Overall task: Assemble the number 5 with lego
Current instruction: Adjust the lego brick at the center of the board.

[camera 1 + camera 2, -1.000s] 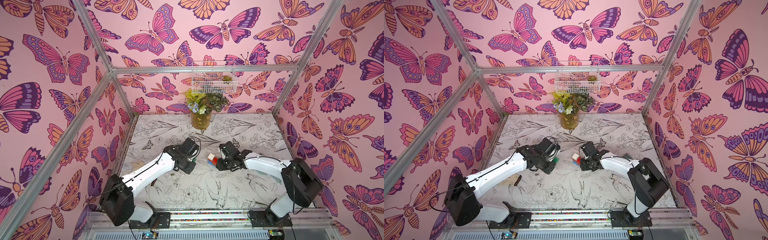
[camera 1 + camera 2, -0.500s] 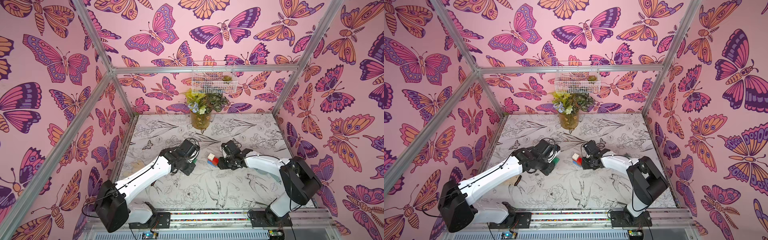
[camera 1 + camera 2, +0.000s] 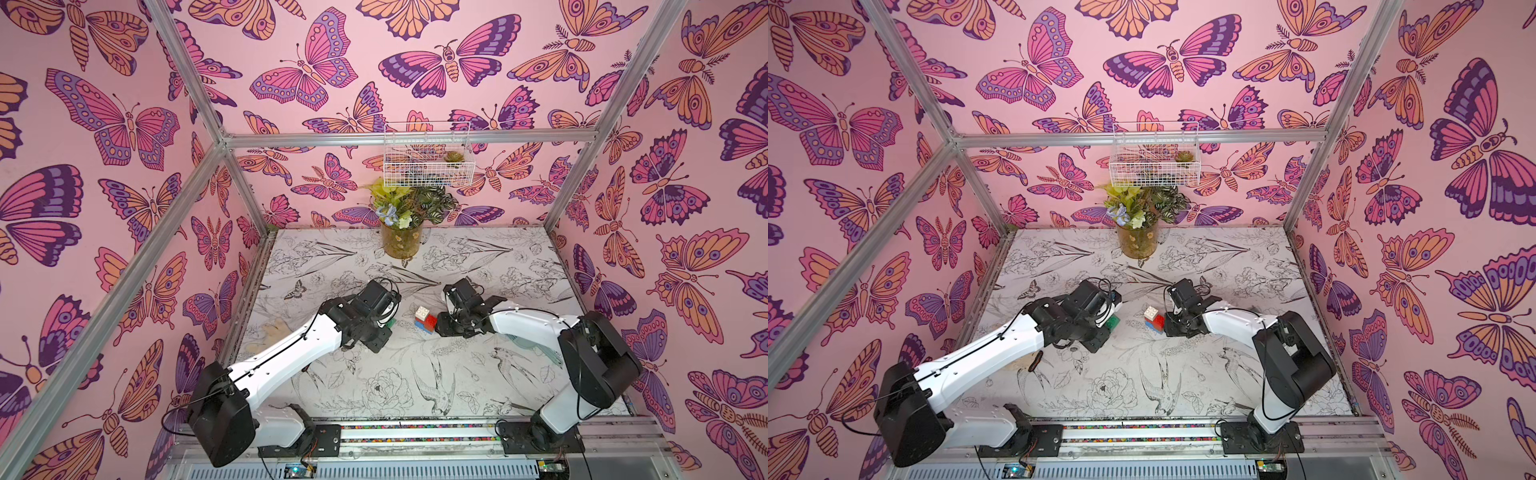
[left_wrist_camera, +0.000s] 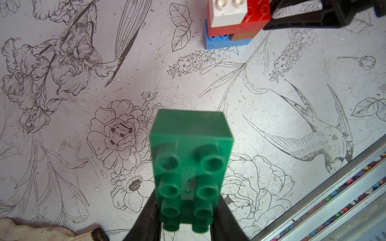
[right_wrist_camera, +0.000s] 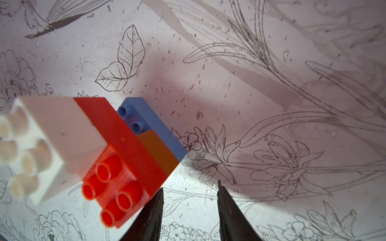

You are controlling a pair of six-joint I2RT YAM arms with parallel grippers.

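Holding the green brick is the left hand, clamped shut on its long sides with the studs facing the wrist camera (a bit blurry that close). In both top views the green only peeks out at the tip of that hand, near the stack but with a clear gap of table between them.

The half-built number 5 stands on the table between the two arms. It has the blue brick at the bottom and the orange-brown square on one end of it. The red brick sits across that, and the white square is on the red's other end. Two blue studs and four red studs are bare.

The right hand is spread open with only table between its fingers. One fingertip sits right beside the red and orange end of the stack, though I can't tell if it's touching.
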